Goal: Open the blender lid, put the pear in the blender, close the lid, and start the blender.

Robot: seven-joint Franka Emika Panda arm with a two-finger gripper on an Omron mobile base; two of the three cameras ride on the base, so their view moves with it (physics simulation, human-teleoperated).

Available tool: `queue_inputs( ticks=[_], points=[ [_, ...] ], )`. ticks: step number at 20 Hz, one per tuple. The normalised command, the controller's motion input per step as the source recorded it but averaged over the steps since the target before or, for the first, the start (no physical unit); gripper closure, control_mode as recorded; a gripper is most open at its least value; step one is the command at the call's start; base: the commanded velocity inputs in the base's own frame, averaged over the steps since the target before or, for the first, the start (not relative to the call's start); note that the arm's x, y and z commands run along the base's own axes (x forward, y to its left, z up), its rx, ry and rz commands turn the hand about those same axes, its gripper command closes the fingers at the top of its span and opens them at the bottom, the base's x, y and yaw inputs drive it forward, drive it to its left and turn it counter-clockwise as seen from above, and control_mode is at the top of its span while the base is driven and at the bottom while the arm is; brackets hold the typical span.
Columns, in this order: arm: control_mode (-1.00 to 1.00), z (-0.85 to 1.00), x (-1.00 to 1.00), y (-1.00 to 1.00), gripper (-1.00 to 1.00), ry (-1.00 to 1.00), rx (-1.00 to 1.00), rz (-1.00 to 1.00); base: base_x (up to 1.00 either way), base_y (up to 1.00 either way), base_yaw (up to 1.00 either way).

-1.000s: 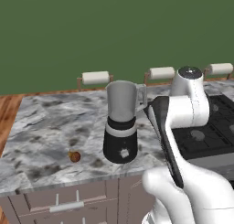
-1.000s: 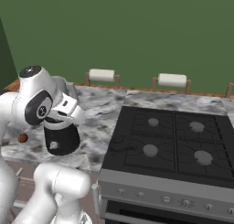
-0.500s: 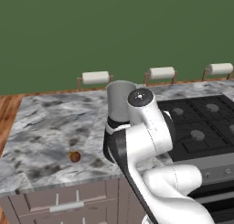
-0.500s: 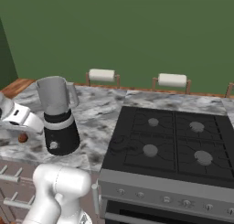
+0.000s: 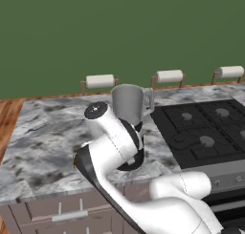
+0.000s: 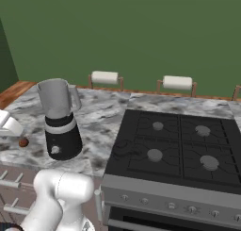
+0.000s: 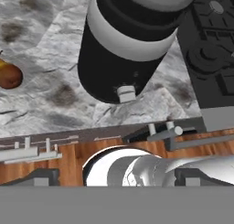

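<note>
The gripper's [image 7: 116, 179] 2 dark fingertips stand wide apart, holding nothing. Beyond them, on the marble counter [image 7: 41, 104], the pear [image 7: 9, 76] lies beside the blender [image 7: 128, 49], left of the stove [image 6: 179, 145]; the jar top looks uncovered.
</note>
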Motion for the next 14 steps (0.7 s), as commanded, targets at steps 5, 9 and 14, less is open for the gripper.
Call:
queue_inputs(
  ticks=[5, 9, 14],
  points=[
    [-1.0, -0.43, 0.48, 0.82, -1.0, 0.1, 0.0, 0.07, 0.0, 0.0, 0.0],
    [-1.0, -0.5, 0.48, 0.57, -1.0, 0.05, 0.0, 0.06, 0.0, 0.0, 0.0],
    [-1.0, -0.4, 0.42, 0.4, -1.0, 0.01, 0.0, 0.01, 0.0, 0.0, 0.0]
  ],
)
